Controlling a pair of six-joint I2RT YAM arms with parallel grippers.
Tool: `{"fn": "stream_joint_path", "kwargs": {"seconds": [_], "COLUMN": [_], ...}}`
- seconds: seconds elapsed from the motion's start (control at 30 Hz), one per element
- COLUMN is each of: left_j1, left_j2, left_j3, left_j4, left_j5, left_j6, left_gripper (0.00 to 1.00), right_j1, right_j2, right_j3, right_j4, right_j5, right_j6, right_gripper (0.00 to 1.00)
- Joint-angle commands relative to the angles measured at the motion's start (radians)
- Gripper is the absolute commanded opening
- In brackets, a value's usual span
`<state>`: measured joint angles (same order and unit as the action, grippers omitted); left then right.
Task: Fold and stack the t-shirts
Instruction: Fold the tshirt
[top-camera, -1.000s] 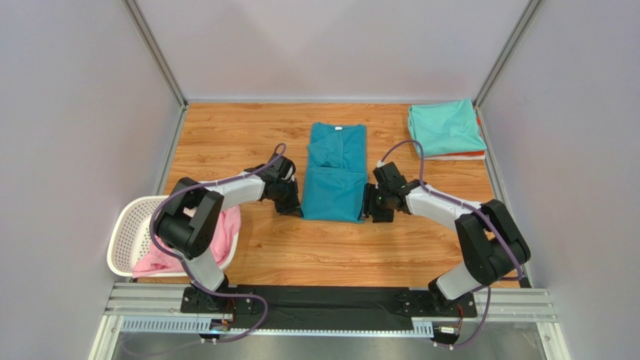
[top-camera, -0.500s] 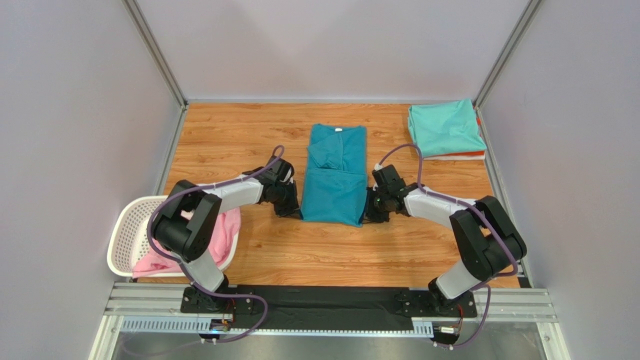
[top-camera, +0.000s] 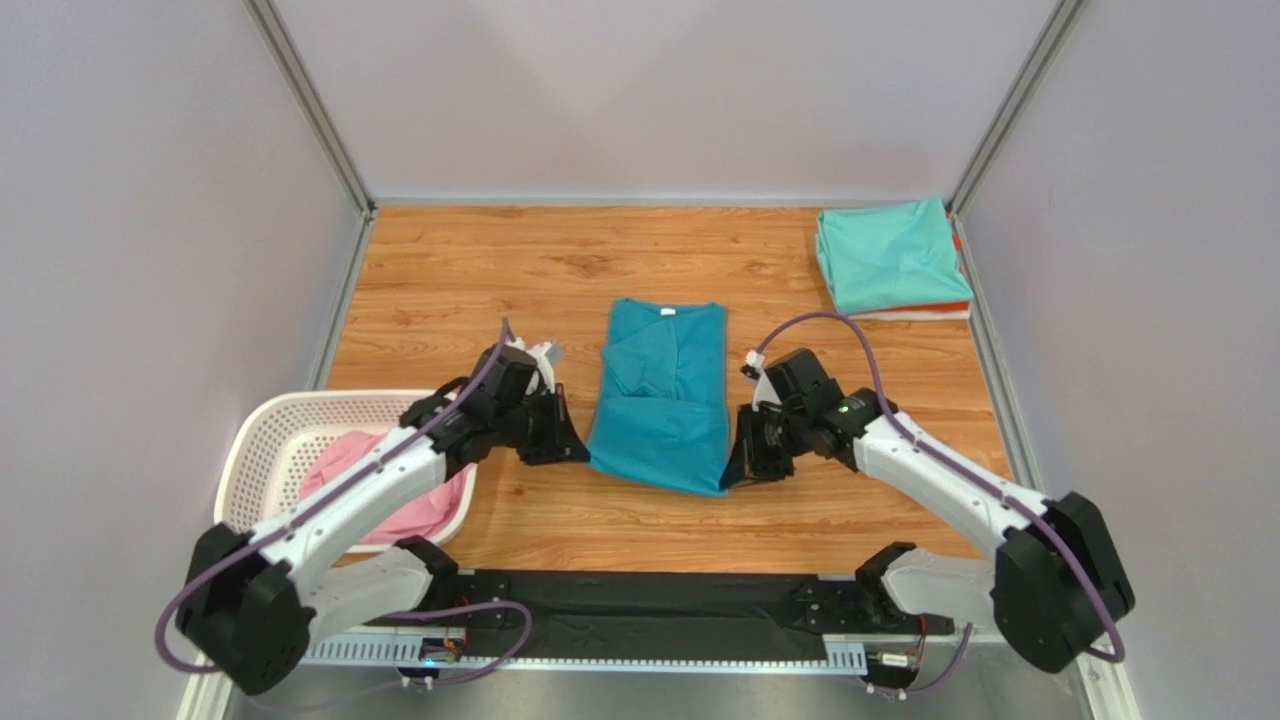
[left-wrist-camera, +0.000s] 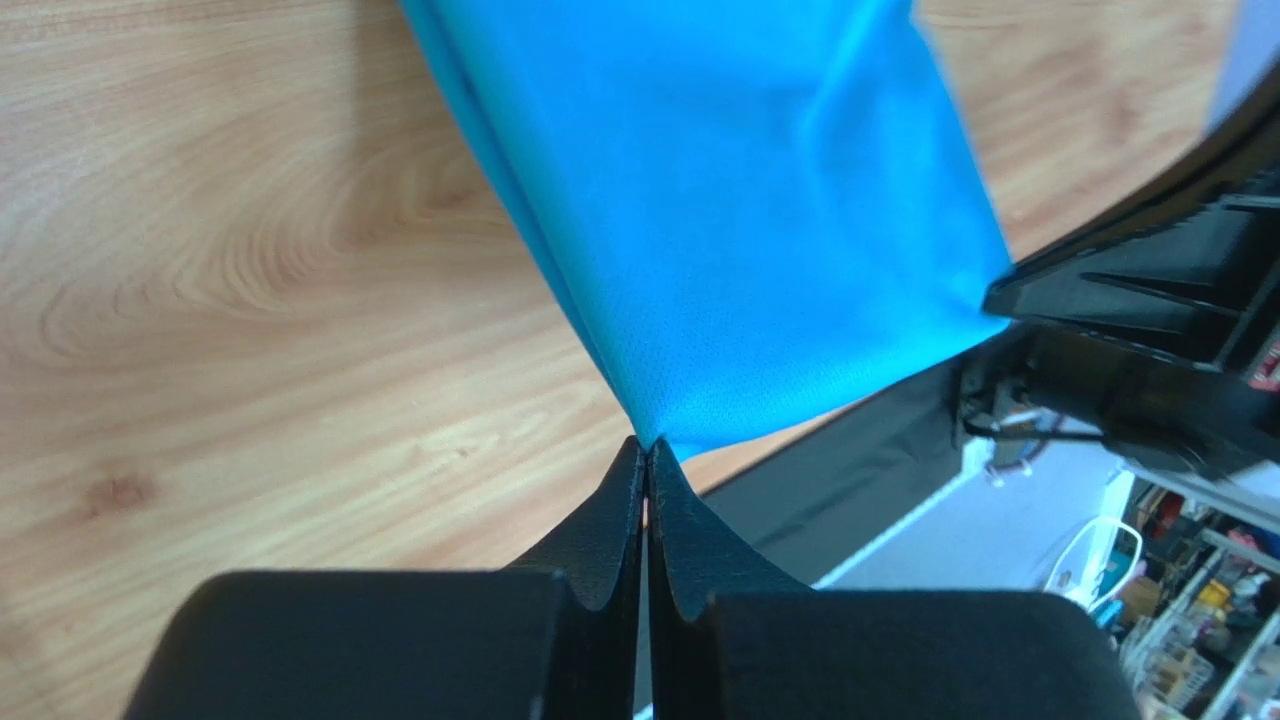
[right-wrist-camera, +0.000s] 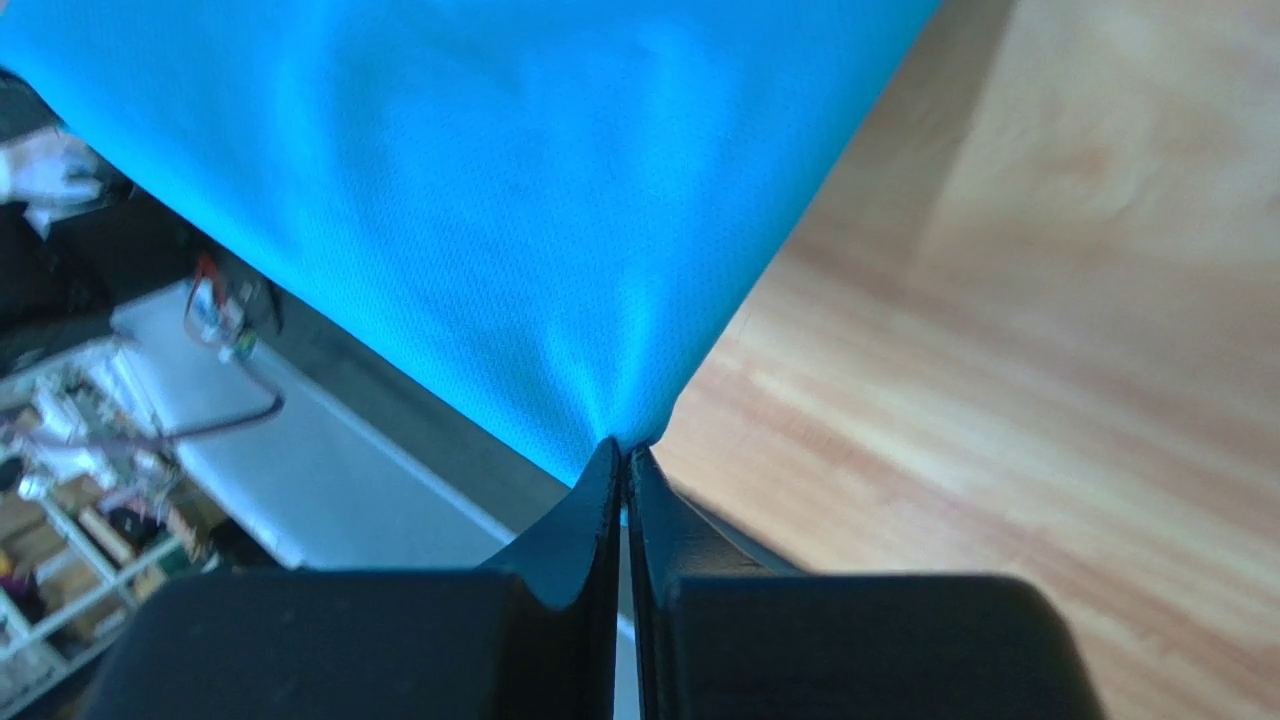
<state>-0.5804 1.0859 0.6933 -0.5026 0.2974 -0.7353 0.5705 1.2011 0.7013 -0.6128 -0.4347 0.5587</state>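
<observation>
Between the two grippers stretches the near hem of the teal t-shirt (top-camera: 658, 398), one corner pinched in each. At the left gripper (left-wrist-camera: 646, 458) the tips are clenched tight on their corner, with the cloth fanning away from them. At the right gripper (right-wrist-camera: 622, 450) the opposite corner is clamped the same way. Both corners look raised off the wooden table (top-camera: 451, 285). The collar end lies flat farther out beyond the fingers, and the sleeves are already turned in, so the shirt is a narrow strip.

As for progress, I'd say about halfway. Well beyond the right gripper, off to its right in the far corner, a mint green t-shirt (top-camera: 890, 258) sits folded on an orange t-shirt (top-camera: 939, 311). Only an edge of the orange one shows, with a white layer beneath it, so three seem done and stacked. The teal one looks mid-fold: the hem presumably goes over toward the collar, then the shirt joins the pile. Back behind the left gripper, to its left, the pink t-shirt (top-camera: 343, 455) lies crumpled in the white basket (top-camera: 263, 435), not yet started.
</observation>
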Motion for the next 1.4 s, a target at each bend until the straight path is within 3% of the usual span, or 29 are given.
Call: {"fn": "stream_joint_path", "kwargs": {"seconds": [0.0, 0.17, 0.3, 0.4, 0.53, 1.0, 1.37], "left_j1": [-0.015, -0.016, -0.016, -0.016, -0.016, -0.006, 0.05], "left_j2": [-0.157, -0.315, -0.353, -0.363, -0.348, -0.13, 0.066], "left_j3": [0.023, 0.044, 0.078, 0.101, 0.14, 0.261, 0.336], "left_j4": [-0.138, -0.206, -0.235, -0.267, -0.271, -0.222, -0.082], "left_j5": [-0.029, -0.049, -0.078, -0.197, -0.247, -0.403, -0.369], "left_j6": [-0.001, -0.018, -0.023, -0.023, -0.016, 0.024, 0.071], "left_gripper": [0.0, 0.0, 0.0, 0.0, 0.0, 0.0, 0.0], "right_j1": [0.022, 0.035, 0.037, 0.037, 0.032, -0.112, -0.213], "right_j2": [-0.092, -0.14, -0.127, -0.103, -0.074, 0.05, 0.132], "right_j3": [0.062, 0.165, 0.204, 0.211, 0.231, 0.331, 0.386], "right_j4": [-0.203, -0.307, -0.335, -0.329, -0.309, -0.303, -0.283], "right_j5": [-0.137, -0.275, -0.354, -0.36, -0.354, -0.244, -0.156], "right_j6": [-0.02, -0.023, -0.023, -0.031, -0.042, -0.12, -0.161], "right_gripper": [0.0, 0.0, 0.0, 0.0, 0.0, 0.0, 0.0]}}
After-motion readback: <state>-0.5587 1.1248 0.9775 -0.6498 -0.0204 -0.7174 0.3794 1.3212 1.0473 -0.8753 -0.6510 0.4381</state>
